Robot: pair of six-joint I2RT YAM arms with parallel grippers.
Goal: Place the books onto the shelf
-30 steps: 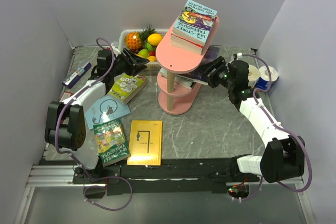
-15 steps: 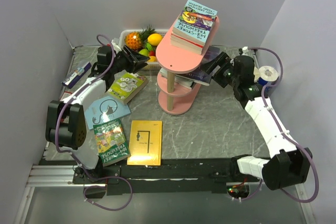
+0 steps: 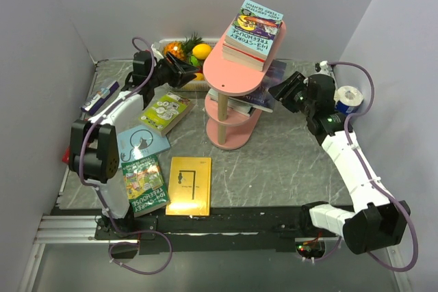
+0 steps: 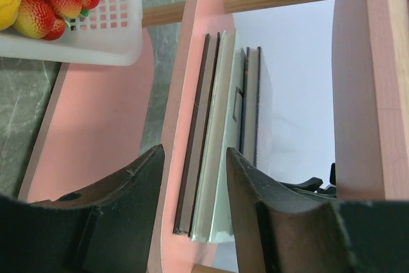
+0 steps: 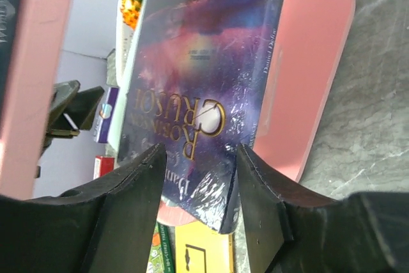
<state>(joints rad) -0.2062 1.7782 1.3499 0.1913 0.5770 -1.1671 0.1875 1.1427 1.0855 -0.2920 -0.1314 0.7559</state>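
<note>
Two robot arms reach toward a tall pink shelf (image 3: pixel 229 78) of three oval tiers standing in the middle of the table (image 3: pixel 287 162). A stack of books (image 3: pixel 254 31) lies on its top tier, a light-blue cartoon cover uppermost. A few more books (image 4: pixel 217 132) lie on the middle tier, seen edge-on from the left wrist. The left gripper (image 4: pixel 193 155) hovers at the shelf's left side, near a white fruit basket (image 4: pixel 115 36), jaws spread, with the ends of those books showing in the gap. The right gripper (image 5: pixel 199 153) is at the middle tier's right side, jaws apart on either side of a corner of a purple book (image 5: pixel 204 62); whether they press it cannot be told. Four books lie flat on the table: a yellow-green book (image 3: pixel 164 111), a pale blue book (image 3: pixel 140 145), a green cartoon book (image 3: pixel 145 186) and a yellow book (image 3: pixel 190 184).
</note>
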